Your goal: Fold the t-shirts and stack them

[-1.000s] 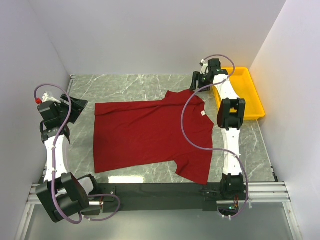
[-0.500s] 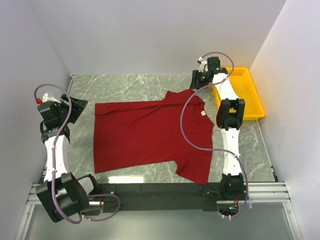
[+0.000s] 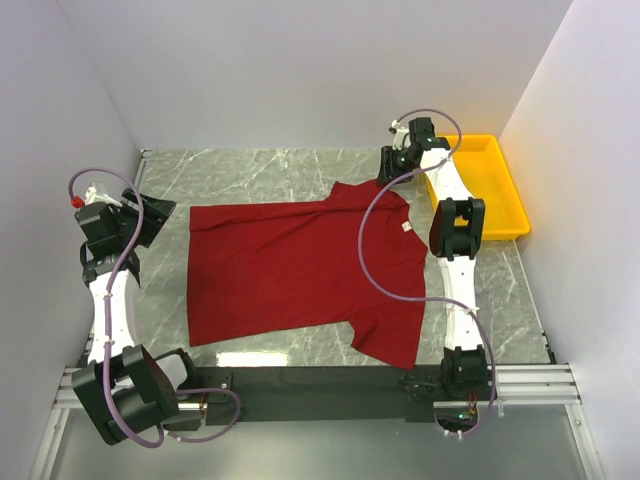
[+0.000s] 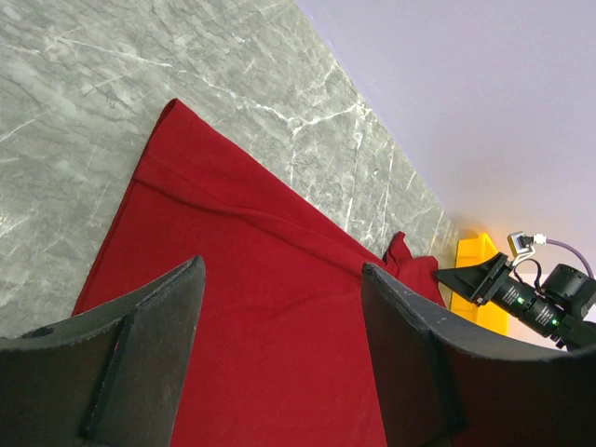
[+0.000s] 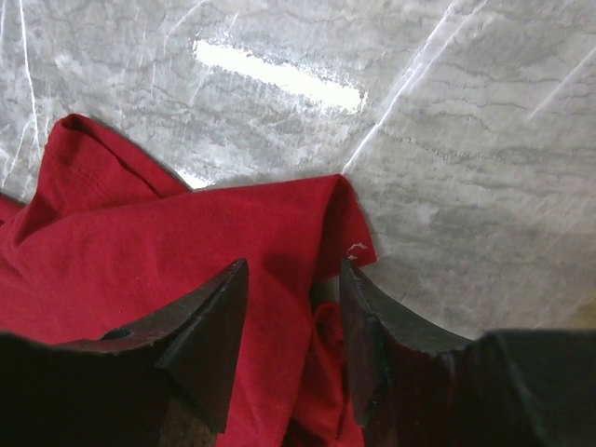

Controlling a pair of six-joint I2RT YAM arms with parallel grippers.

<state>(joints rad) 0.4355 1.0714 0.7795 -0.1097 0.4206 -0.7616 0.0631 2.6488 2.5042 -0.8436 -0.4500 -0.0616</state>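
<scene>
A: Counting one t-shirt (image 3: 300, 265), flat on the table (image 3: 250, 175)?
B: Yes. Right gripper (image 5: 287, 270) at its 1 o'clock sleeve, jaws apart astride the fold. Left gripper (image 4: 279, 270) at 9 o'clock, spread, empty.

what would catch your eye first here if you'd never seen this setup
The dark red t-shirt lies spread flat across the grey marbled table, filling the middle of the top view. Next comes the yellow tray at the far right corner, then the right gripper down at the shirt's far sleeve, jaws apart over the cloth, and the left gripper open by its left edge.
</scene>
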